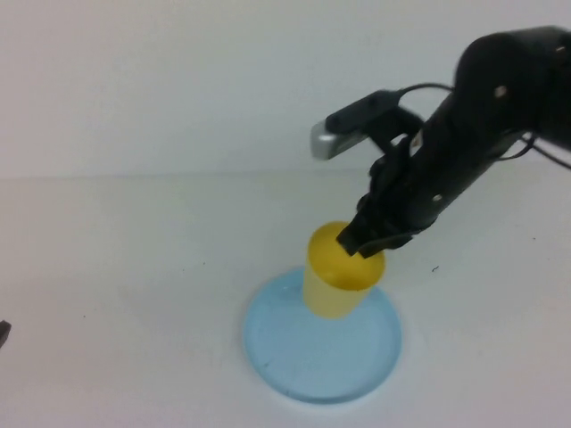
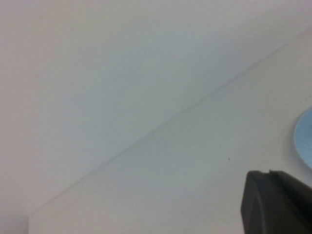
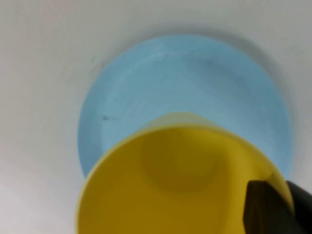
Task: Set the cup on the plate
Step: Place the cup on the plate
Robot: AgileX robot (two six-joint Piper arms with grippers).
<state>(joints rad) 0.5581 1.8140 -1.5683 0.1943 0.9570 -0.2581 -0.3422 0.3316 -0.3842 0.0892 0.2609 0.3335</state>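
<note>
The yellow cup is upright, slightly tilted, over the far part of the light-blue plate. My right gripper is shut on the cup's rim, one finger inside and one outside. In the right wrist view the cup fills the lower part, with the plate beneath it and the right gripper at its rim. I cannot tell whether the cup's base touches the plate. My left gripper is parked far left, fingers together and empty; only a dark tip shows in the high view.
The white table stretches to the left and front of the plate. A white wall stands behind. An edge of the plate shows in the left wrist view.
</note>
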